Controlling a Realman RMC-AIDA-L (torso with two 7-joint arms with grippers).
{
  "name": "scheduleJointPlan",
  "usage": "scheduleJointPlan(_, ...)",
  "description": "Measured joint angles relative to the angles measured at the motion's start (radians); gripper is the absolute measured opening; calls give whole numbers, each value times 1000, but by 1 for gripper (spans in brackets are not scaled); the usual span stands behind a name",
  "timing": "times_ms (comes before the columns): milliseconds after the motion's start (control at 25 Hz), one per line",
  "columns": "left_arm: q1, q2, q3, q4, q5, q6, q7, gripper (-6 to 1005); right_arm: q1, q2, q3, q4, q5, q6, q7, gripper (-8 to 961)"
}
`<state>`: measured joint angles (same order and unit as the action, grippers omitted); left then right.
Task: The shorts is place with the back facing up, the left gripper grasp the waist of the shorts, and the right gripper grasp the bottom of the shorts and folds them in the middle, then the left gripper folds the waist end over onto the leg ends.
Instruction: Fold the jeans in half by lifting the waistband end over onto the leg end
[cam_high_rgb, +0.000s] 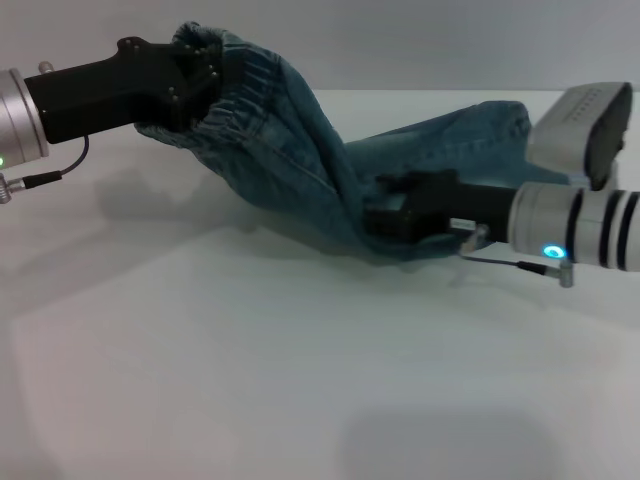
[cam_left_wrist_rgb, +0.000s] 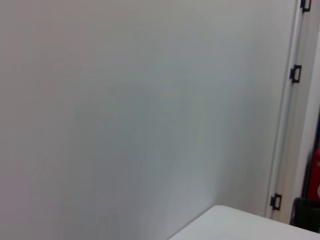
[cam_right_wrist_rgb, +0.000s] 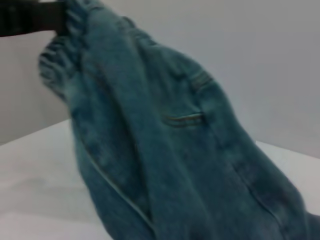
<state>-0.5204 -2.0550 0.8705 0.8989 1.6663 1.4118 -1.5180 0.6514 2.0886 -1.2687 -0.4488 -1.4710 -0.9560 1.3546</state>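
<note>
Lifted clear of the white bench (cam_high_rgb: 300, 380) at one end: the shorts (cam_high_rgb: 300, 150), hanging as a slack diagonal drape between two arms. Up high at the robot's left, the left claw (cam_high_rgb: 195, 85) clenched on the gathered elastic waist (cam_high_rgb: 215, 105), raised so the cloth can swing over rather than drag. Down low near the bench, the right claw (cam_high_rgb: 385, 215) in front of the denim at the lower end, fingertips hard to make out against the folds, so cannot tell for sure whether it is pinching the bottom of the shorts. Also unclear whether it is low there to act as an anchor and hinge line for the fold. From the right wrist view, only the denim (cam_right_wrist_rgb: 175, 150) rising away toward the far claw, a back pocket seam (cam_right_wrist_rgb: 185, 119) showing. Left wrist view: nothing but blank wall and a bench corner (cam_left_wrist_rgb: 240, 225). Likely mid-fold, waist end not yet laid down.
</note>
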Motion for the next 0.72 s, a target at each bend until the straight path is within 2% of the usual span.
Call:
scheduleJointPlan(240, -9, -1, 0, 1, -7, 16, -4, 85, 25, -3, -176, -10, 127, 1, 31, 633)
scheduleJointPlan(440, -14, -1, 1, 2, -11, 21, -4, 86, 45, -3, -245, -30, 129, -2, 79, 633)
scheduleJointPlan(720, -15, -2, 1, 2, -12, 29, -4, 84, 61, -4, -380, -135, 129, 1, 197, 633)
